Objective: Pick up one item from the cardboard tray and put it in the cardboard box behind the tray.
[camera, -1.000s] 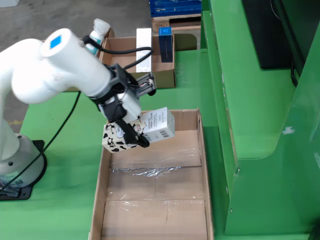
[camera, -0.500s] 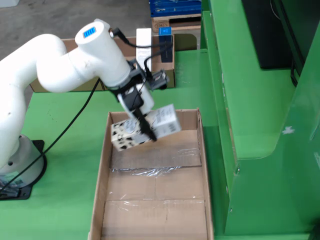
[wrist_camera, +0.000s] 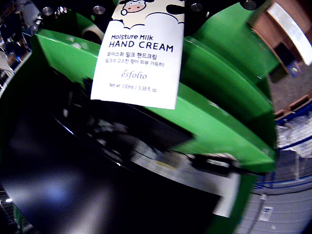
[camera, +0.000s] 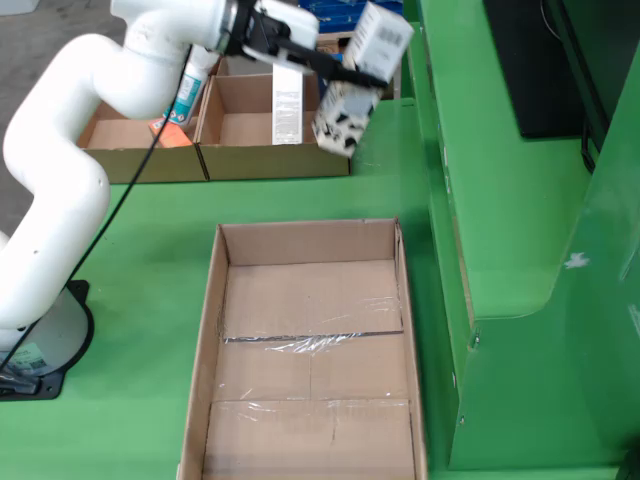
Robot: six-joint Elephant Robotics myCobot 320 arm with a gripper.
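In the view from the side, my gripper [camera: 352, 78] is shut on a white hand cream tube [camera: 338, 125] with black cow spots. The tube hangs tilted in the air near the right front corner of the middle cardboard box [camera: 250, 160] at the back. A white carton [camera: 287, 105] stands upright inside that box. The long cardboard tray [camera: 212, 340] lies in front, showing only its floor and clear tape. The view that rides on the gripper shows the tube [wrist_camera: 139, 53] at its upper middle, labelled "Moisture Milk Hand Cream"; my fingertips are hidden there.
A second cardboard box [camera: 125, 160] at the back left holds an orange item [camera: 172, 132] and a tube [camera: 190, 90]. A raised green ledge [camera: 510, 230] runs along the right, with a black block [camera: 525, 60] on it. The arm's base [camera: 40, 350] stands at lower left.
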